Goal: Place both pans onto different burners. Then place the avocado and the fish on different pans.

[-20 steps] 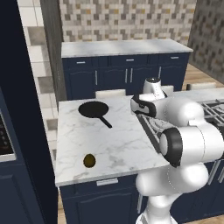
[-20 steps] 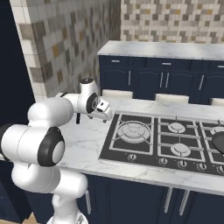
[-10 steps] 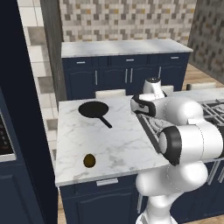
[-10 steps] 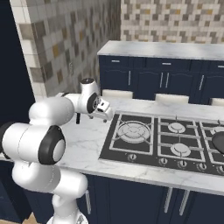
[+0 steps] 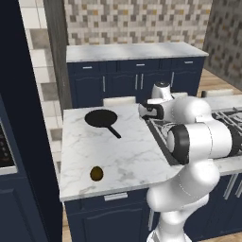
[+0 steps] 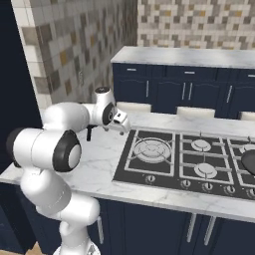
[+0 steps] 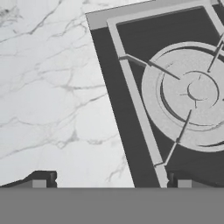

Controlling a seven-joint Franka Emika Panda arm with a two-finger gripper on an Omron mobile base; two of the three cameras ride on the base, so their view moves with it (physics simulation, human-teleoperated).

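Observation:
One black pan (image 5: 101,118) lies on the marble counter (image 5: 127,156) left of the cooktop, its handle pointing toward the front right. The avocado (image 5: 96,173) rests near the counter's front edge. A second pan (image 6: 249,161) sits at the cooktop's right end, cut off by the picture's edge. My gripper (image 5: 143,111) (image 6: 124,127) (image 7: 111,181) hovers open and empty over the cooktop's left edge, between the first pan and the large burner (image 6: 151,149) (image 7: 197,94). The fish is out of view.
The black cooktop (image 6: 174,172) carries smaller burners (image 6: 201,145) to the right of the large one and knobs along its front. Dark blue cabinets and a tiled wall stand behind. My own white arm hides part of the counter.

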